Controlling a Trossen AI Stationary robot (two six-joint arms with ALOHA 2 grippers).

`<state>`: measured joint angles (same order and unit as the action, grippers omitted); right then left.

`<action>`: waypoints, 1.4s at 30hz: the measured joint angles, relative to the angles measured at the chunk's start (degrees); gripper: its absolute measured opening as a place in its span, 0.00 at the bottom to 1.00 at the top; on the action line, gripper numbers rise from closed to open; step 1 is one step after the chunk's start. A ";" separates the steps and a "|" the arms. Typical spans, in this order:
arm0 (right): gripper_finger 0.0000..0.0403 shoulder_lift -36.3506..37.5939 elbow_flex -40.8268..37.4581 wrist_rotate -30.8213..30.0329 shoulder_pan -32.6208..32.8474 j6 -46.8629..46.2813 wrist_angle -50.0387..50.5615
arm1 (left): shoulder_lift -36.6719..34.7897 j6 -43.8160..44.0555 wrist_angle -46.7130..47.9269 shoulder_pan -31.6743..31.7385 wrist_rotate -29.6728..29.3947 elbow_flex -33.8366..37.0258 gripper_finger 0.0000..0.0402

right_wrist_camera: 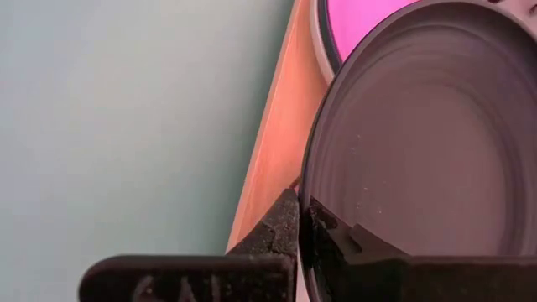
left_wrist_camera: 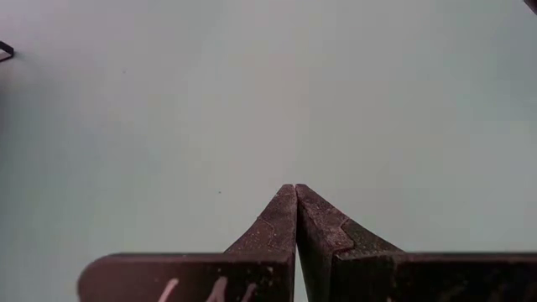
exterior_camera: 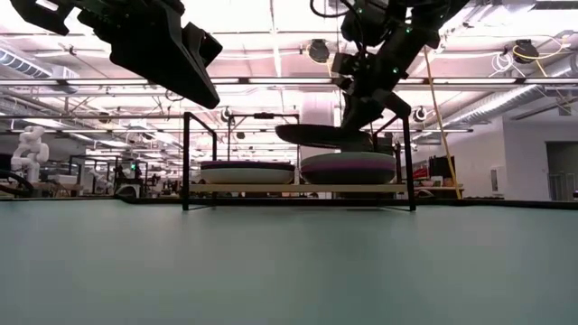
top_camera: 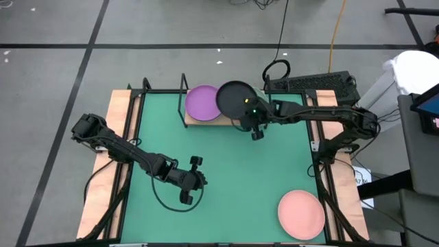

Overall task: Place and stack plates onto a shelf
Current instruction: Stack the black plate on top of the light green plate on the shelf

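A robot arm holds a black plate over the shelf.

The right gripper (top_camera: 255,118) pinches the rim of the black plate (top_camera: 235,99), with its fingers (right_wrist_camera: 281,226) closed tight on the edge. The plate hangs in the air just above the stack of plates (exterior_camera: 349,168) on the right side of the shelf (exterior_camera: 298,188). In the low view it does not touch that stack. A purple plate (top_camera: 202,103) tops the other stack on the left side of the shelf, just beside the black one. A pink plate (top_camera: 300,213) lies alone on the green table (top_camera: 226,185), near the front right corner and well apart from the shelf. The left gripper (left_wrist_camera: 295,197) waits over the bare table at the front left, with its fingers pressed together and nothing in them.
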<state>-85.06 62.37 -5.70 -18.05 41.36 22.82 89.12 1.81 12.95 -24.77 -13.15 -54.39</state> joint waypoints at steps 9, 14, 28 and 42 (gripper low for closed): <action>0.00 0.00 0.00 1.54 -2.67 -4.07 3.12 | 0.00 0.22 -0.04 0.00 0.00 0.00 0.01; 0.00 0.00 0.00 1.52 -3.42 -5.49 4.48 | 0.02 0.22 -0.66 0.00 0.00 0.00 0.01; 0.00 -0.02 0.00 1.43 -3.76 -8.14 6.78 | 0.02 0.19 -1.25 0.00 0.00 0.00 0.01; 0.00 -0.33 -0.91 1.31 -3.76 -9.80 6.41 | 0.02 0.32 -1.25 0.00 0.00 0.00 0.01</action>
<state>-85.38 61.46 -4.39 -21.80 31.56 29.23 89.14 2.12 11.70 -24.77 -13.15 -54.39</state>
